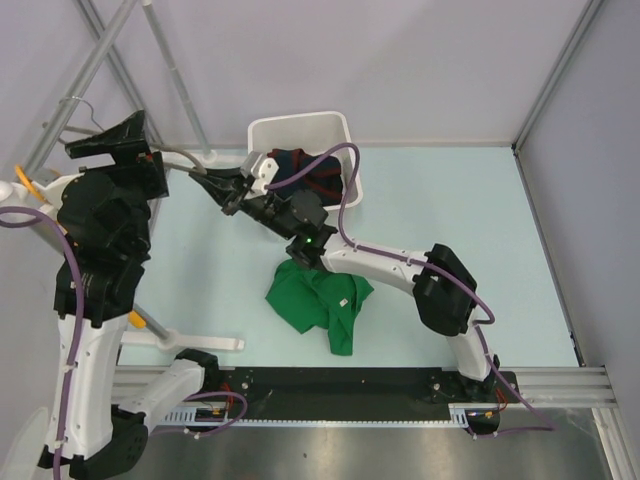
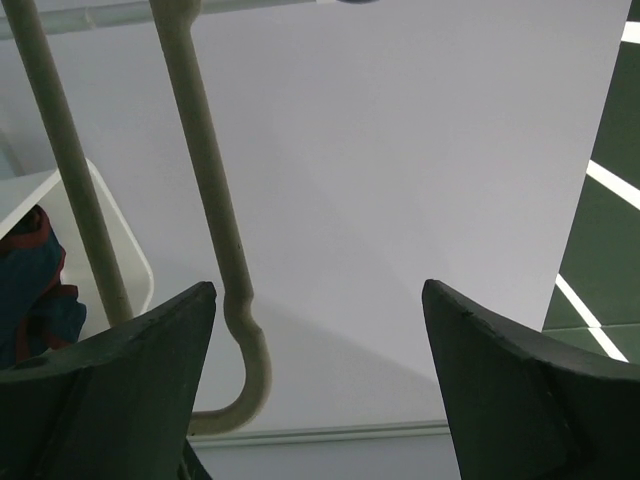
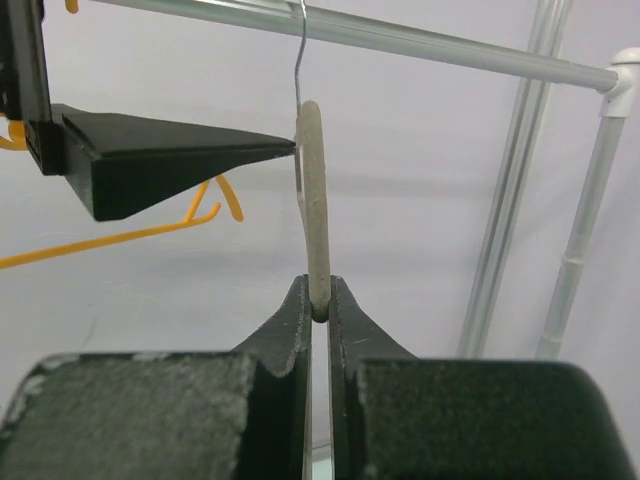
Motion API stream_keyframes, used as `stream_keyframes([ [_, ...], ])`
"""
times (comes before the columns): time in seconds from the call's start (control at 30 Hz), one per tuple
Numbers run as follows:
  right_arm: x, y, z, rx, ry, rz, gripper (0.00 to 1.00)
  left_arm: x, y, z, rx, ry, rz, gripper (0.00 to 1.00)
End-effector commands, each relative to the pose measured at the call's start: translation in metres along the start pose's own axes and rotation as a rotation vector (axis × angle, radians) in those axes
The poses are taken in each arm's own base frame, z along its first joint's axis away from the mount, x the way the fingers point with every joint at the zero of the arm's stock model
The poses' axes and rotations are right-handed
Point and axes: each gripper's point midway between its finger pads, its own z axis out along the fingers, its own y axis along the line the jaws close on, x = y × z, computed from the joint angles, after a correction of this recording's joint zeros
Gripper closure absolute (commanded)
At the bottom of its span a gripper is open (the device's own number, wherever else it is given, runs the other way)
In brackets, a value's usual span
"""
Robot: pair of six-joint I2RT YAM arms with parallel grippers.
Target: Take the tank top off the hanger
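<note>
The green tank top (image 1: 318,300) lies crumpled on the table, off the hanger and apart from both grippers. The grey-beige hanger (image 1: 188,160) is bare. In the right wrist view it stands edge-on (image 3: 313,200), with its silver hook (image 3: 298,50) over the rail. My right gripper (image 1: 215,182) is shut on the hanger's lower end (image 3: 320,295). My left gripper (image 1: 135,140) is raised beside the hanger's upper part. It is open and empty (image 2: 320,290), and the hanger's curved arm (image 2: 215,200) shows just past its left finger.
A white basket (image 1: 300,122) at the back holds a dark navy garment with red stripes (image 1: 310,170). The metal rack rail (image 3: 430,42) and its poles (image 1: 100,60) stand at the back left. An orange hanger (image 3: 110,235) hangs behind the left gripper.
</note>
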Motion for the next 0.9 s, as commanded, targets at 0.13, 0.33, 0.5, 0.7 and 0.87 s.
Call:
stream_keyframes([
  [0.13, -0.024, -0.023, 0.019, -0.018, -0.027, 0.043, 1.00, 0.007, -0.021, -0.023, 0.084, 0.106, 0.025, 0.10],
  [0.33, -0.012, -0.034, 0.022, -0.014, -0.009, 0.085, 0.91, 0.036, -0.023, -0.045, 0.135, 0.304, 0.066, 0.07],
  [0.5, 0.001, -0.042, 0.015, 0.004, 0.052, 0.144, 0.70, 0.052, -0.022, -0.064, 0.204, 0.427, 0.155, 0.07],
  [0.7, 0.013, -0.041, -0.013, 0.018, 0.155, 0.244, 0.39, 0.055, -0.022, -0.068, 0.286, 0.442, 0.421, 0.04],
  [0.87, 0.010, -0.053, -0.039, 0.083, 0.242, 0.291, 0.13, 0.091, -0.023, -0.085, 0.477, 0.628, 0.513, 0.01],
])
